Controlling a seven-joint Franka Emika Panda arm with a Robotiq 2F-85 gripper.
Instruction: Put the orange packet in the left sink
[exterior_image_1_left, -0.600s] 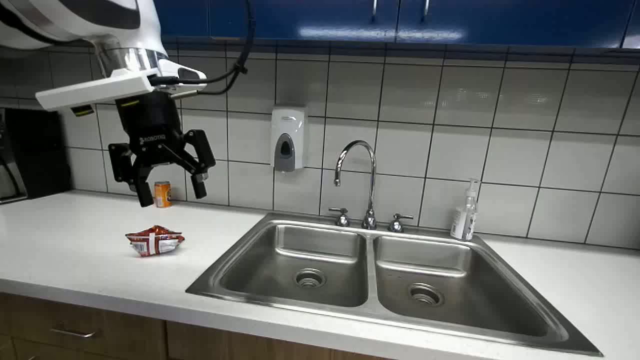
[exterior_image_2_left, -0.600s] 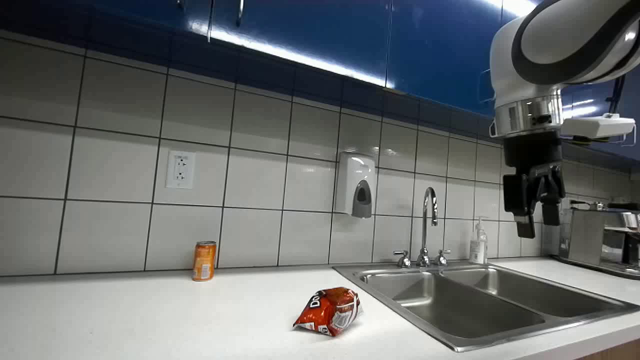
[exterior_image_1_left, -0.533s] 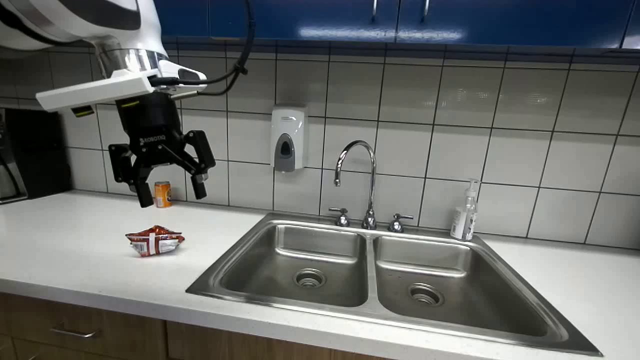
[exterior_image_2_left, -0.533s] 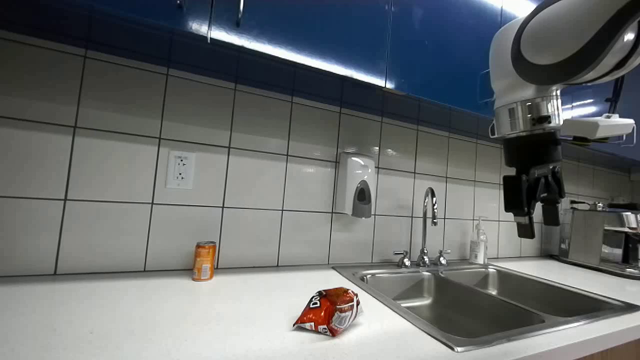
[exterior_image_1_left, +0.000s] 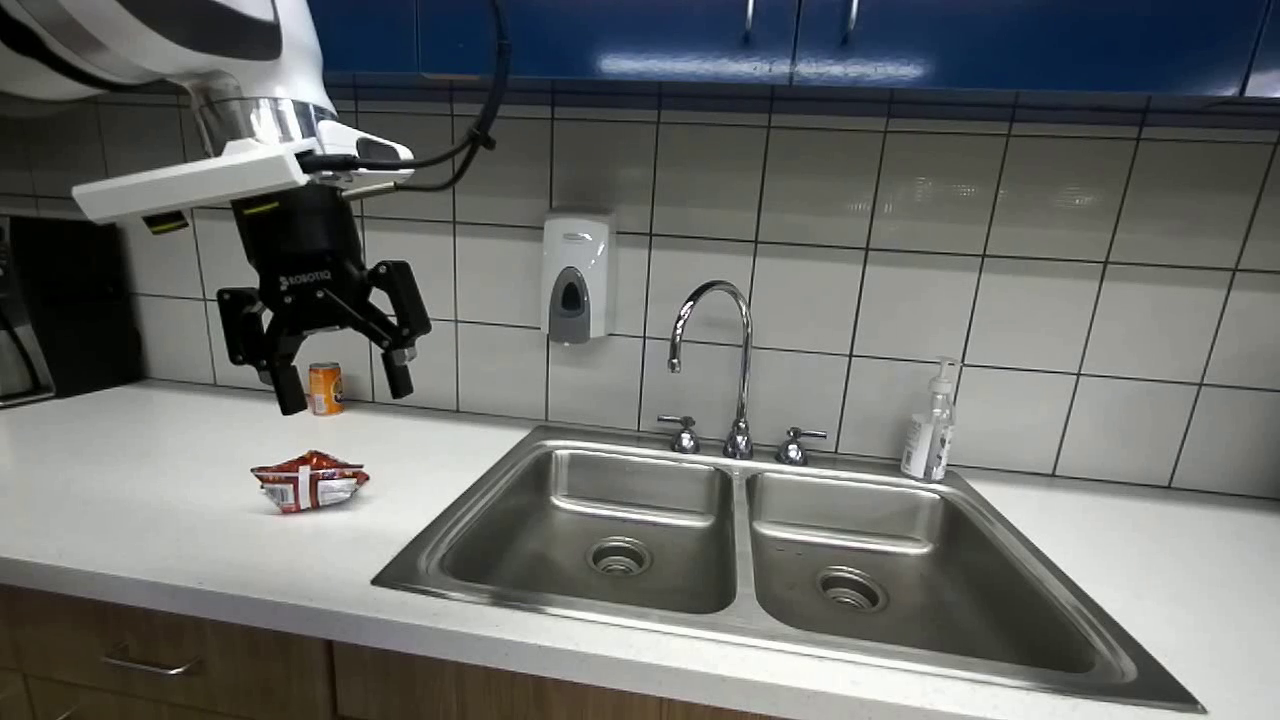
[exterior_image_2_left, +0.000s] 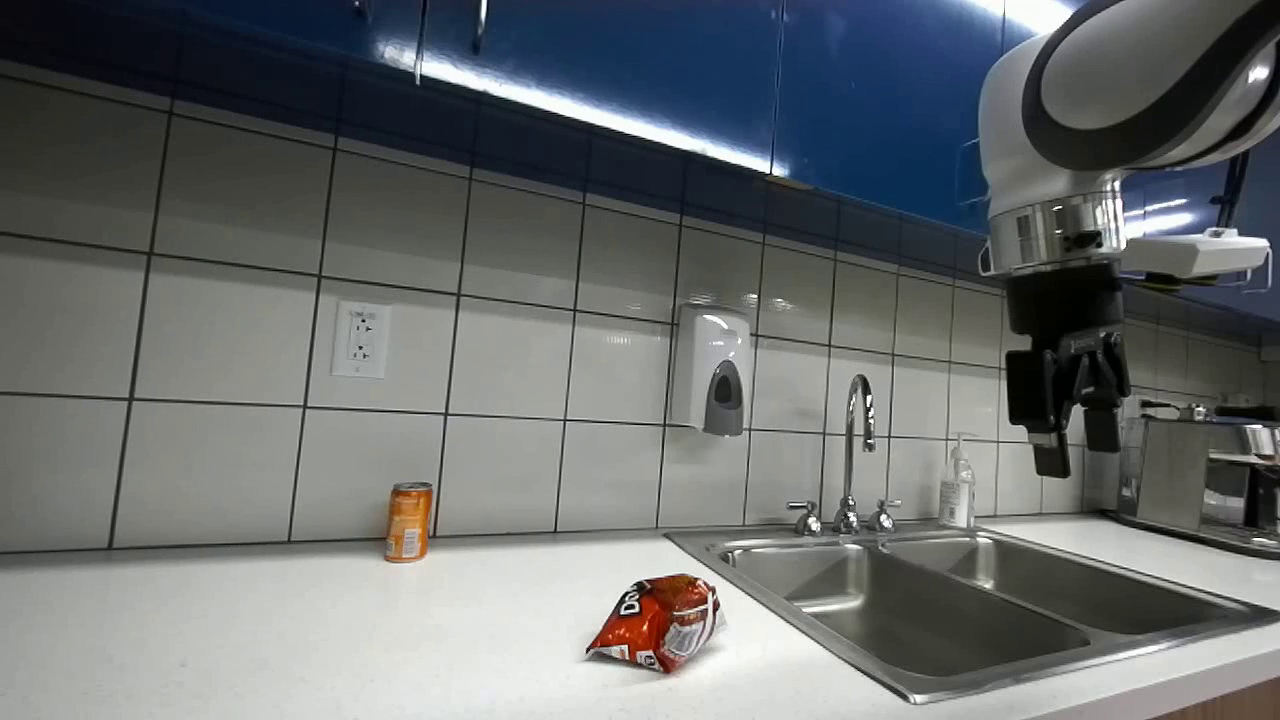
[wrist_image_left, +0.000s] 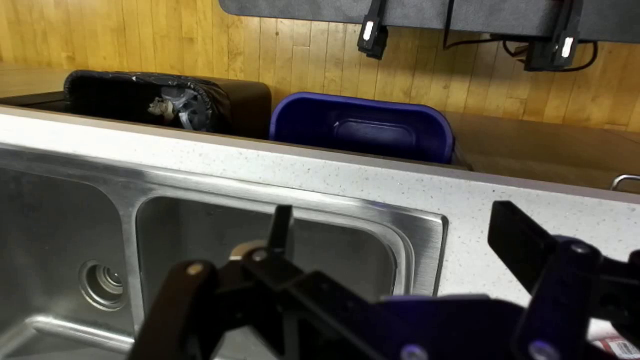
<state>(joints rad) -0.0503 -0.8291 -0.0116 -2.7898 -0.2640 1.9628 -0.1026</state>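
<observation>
The orange packet (exterior_image_1_left: 310, 484) is a crumpled red-orange bag with whitish markings. It lies on the counter to the left of the sink, and also shows in an exterior view (exterior_image_2_left: 658, 625). In the wrist view only a bit of the packet (wrist_image_left: 619, 346) shows at the lower right corner, mostly behind a finger. The left sink (exterior_image_1_left: 540, 550) is a steel basin; its bare floor also shows in the wrist view (wrist_image_left: 345, 252). My gripper (exterior_image_1_left: 345, 386) is open and empty, raised above the counter; it also shows in an exterior view (exterior_image_2_left: 1077, 446) and the wrist view (wrist_image_left: 392, 220).
An orange can (exterior_image_2_left: 409, 522) stands near the tiled wall. The right basin (exterior_image_1_left: 920, 600) adjoins the left one. A tall faucet (exterior_image_1_left: 745, 370) rises behind them. A soap bottle (exterior_image_1_left: 930, 430) stands at the back rim. A blue bin (wrist_image_left: 365, 125) stands below the counter front.
</observation>
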